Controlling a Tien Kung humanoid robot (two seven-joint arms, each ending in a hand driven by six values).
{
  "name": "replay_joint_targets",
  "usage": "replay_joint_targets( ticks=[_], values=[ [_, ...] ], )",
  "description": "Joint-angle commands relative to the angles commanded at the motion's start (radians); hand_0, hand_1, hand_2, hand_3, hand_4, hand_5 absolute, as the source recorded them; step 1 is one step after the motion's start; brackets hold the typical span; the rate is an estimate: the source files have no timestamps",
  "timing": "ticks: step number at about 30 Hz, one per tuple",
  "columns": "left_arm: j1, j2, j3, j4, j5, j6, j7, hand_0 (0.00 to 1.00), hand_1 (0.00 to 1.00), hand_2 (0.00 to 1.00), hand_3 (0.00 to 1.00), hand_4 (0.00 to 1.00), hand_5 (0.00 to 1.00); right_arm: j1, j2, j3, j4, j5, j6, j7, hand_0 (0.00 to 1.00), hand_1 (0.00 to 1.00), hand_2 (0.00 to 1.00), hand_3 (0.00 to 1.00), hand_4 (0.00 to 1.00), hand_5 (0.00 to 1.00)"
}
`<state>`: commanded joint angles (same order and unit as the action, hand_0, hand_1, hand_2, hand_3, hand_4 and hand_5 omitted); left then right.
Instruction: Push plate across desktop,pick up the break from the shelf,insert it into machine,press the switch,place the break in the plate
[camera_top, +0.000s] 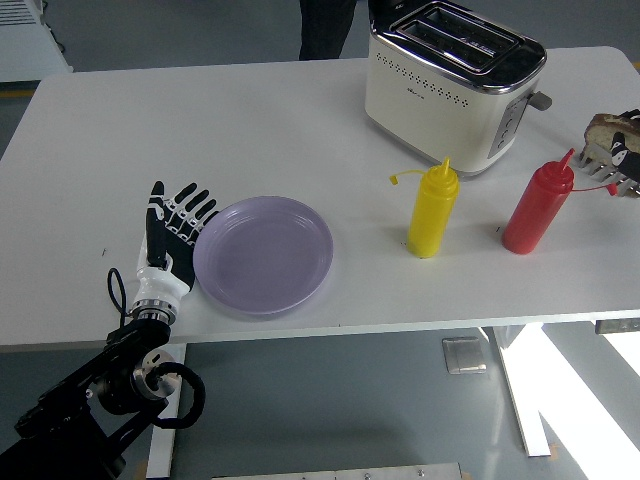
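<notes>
A lilac plate (264, 254) lies on the white table (250, 120), left of centre. My left hand (172, 235) is held on its side over the table, open, its fingers spread against the plate's left rim. A cream toaster (452, 83) with two empty slots stands at the back right, its lever (540, 100) on the right end. At the right edge a slice of bread (608, 126) sits on metal tines (608, 160). Black fingers of my right hand (628, 140) show at those tines; their state is unclear.
A yellow squeeze bottle (432, 211) and a red squeeze bottle (537, 208) stand in front of the toaster. A person stands beyond the far table edge (325, 25). The table's near edge runs just below the plate.
</notes>
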<state>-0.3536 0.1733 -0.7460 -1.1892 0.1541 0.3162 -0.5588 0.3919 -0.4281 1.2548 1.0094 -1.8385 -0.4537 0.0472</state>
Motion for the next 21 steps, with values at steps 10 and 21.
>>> replay_joint_targets(
  ticks=[10, 21],
  values=[
    [0.001, 0.001, -0.007, -0.002, 0.003, 0.000, -0.001, 0.750, 0.692, 0.646, 0.627, 0.685, 0.913, 0.004, -0.002, 0.013, 0.018, 0.019, -0.028, 0.006, 0.596, 0.569, 0.514, 0.492, 0.500, 0.073],
    [-0.013, 0.001, 0.021, -0.006, -0.003, -0.008, 0.010, 0.750, 0.689, 0.642, 0.626, 0.677, 0.914, 0.002, -0.004, 0.035, 0.081, 0.049, -0.042, 0.001, 0.595, 0.571, 0.515, 0.493, 0.486, 0.064]
  ],
)
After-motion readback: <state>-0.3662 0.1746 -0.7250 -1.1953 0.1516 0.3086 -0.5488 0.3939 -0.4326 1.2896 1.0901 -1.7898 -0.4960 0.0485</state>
